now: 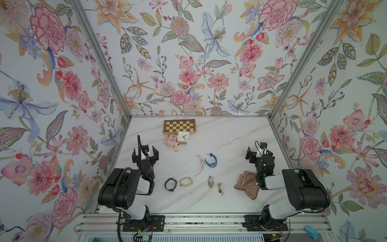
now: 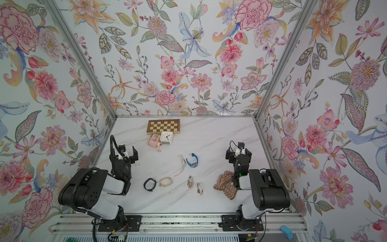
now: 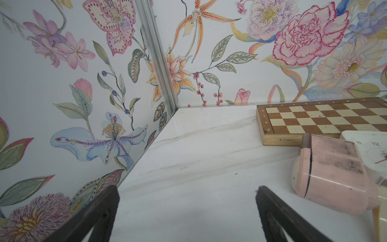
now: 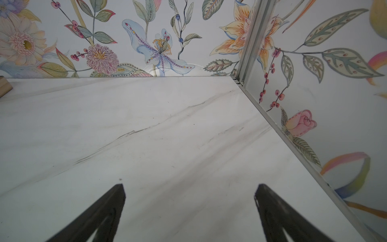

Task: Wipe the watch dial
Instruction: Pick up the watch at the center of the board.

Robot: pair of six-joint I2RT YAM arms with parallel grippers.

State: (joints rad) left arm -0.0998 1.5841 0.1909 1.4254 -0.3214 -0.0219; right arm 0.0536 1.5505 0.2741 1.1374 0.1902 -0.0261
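Several watches lie on the marble table between the arms in both top views: a blue watch (image 1: 211, 161) (image 2: 193, 161), a pink-strapped one (image 1: 200, 165), a black band (image 1: 170, 184), a beige one (image 1: 187, 181) and two small metallic ones (image 1: 210, 181). A brown striped cloth (image 1: 247, 184) (image 2: 226, 184) lies crumpled beside the right arm. My left gripper (image 1: 145, 154) (image 3: 187, 194) stands open at the table's left, well clear of the watches. My right gripper (image 1: 259, 154) (image 4: 189, 192) is open over bare table, just beyond the cloth. Neither wrist view shows a watch.
A wooden chessboard (image 1: 179, 126) (image 3: 314, 121) lies at the back. In front of it stand a white clock (image 1: 183, 137) (image 3: 372, 150) and a pink sharpener (image 1: 171, 140) (image 3: 330, 169). Flowered walls close in the table on three sides.
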